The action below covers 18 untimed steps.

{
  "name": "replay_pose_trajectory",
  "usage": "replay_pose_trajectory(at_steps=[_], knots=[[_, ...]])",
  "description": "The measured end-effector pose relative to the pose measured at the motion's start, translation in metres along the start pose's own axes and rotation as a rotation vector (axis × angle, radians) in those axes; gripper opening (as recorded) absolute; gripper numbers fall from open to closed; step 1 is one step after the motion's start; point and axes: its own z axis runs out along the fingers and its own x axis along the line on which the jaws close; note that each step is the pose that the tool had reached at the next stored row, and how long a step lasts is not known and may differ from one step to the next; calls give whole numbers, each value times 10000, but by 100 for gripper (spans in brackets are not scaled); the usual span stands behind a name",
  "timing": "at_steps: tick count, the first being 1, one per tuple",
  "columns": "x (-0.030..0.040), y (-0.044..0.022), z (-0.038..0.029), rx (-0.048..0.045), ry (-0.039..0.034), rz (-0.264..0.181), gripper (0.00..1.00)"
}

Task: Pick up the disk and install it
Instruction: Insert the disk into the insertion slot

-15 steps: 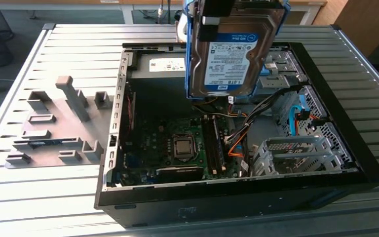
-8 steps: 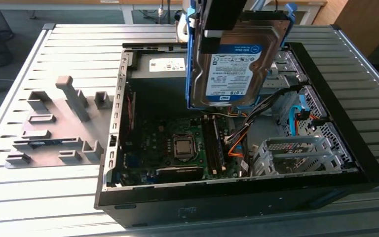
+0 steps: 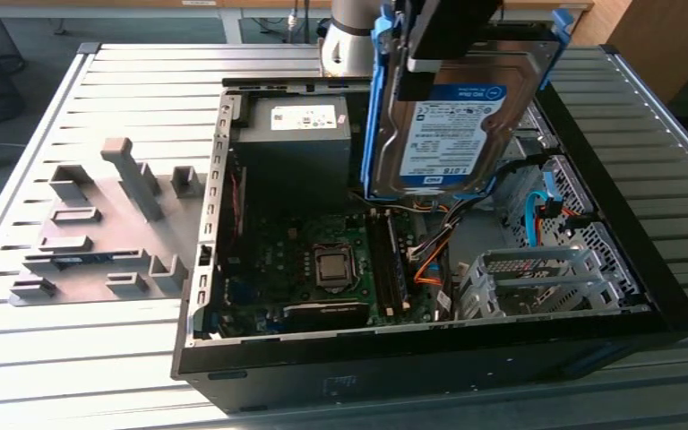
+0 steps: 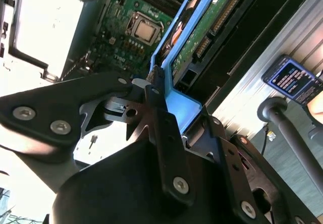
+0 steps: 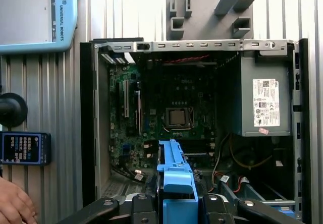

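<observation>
Clamping black jaws hold the flat, blue-framed metal disk.

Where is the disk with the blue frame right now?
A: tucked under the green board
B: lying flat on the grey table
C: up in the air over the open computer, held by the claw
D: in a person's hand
C: in the exterior view the claw is clamped on the disk, which hangs above the open computer case.
</observation>
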Motion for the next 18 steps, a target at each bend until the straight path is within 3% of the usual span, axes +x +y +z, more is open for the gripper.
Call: replay_pose_trajectory(at_steps=[3, 18], knots=[[-1, -28, 1, -1, 2, 0, 36], [21, -38, 1, -1, 2, -2, 36]])
